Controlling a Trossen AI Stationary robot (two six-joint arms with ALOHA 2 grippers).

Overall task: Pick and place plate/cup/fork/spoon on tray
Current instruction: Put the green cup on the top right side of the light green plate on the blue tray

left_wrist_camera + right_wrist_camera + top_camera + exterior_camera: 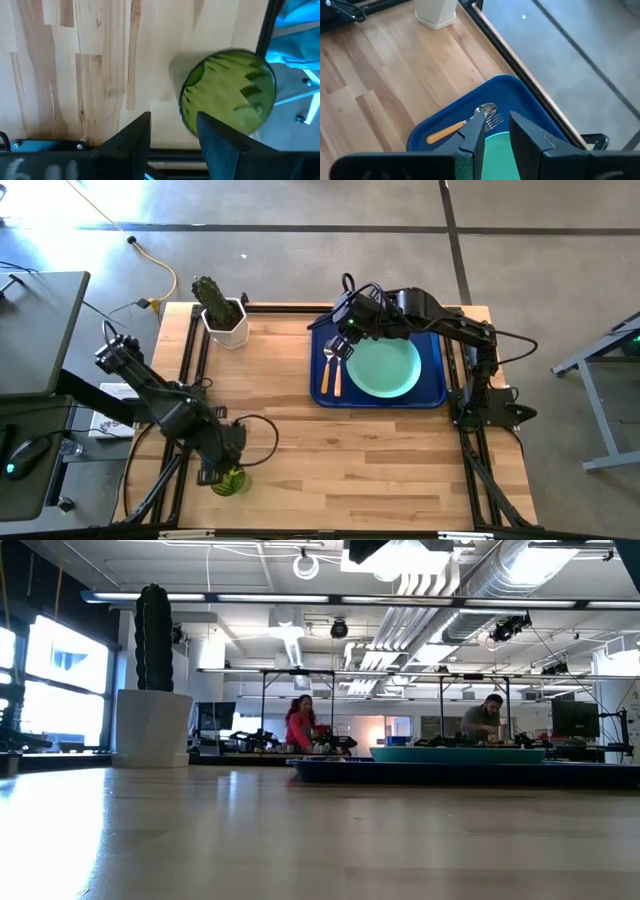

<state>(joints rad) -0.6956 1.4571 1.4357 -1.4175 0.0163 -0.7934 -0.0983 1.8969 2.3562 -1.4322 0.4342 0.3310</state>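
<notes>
The yellow-green cup [229, 480] stands at the table's near-left edge and also shows in the left wrist view [227, 92]. My left gripper [213, 472] is open just beside and above it. In its wrist view [172, 145] the cup lies off to one side of the gap, past one finger. The mint-green plate [385, 368] lies on the blue tray [436, 392]. The spoon [486, 108] and the fork [494, 120] lie side by side on the tray's left part. My right gripper [347, 343] hovers open over them; it also shows in its wrist view [497, 140]. My left gripper has one finger [217, 137] overlapping the cup's rim [192, 117] in the wrist view. I cannot tell whether it touches the cup. The cup stands on the table.
A cactus in a white hexagonal pot [222, 317] stands at the table's far-left corner. Bare wood lies between the cup and the tray. The cup is close to the table's near edge. People work at benches far behind the table [300, 725].
</notes>
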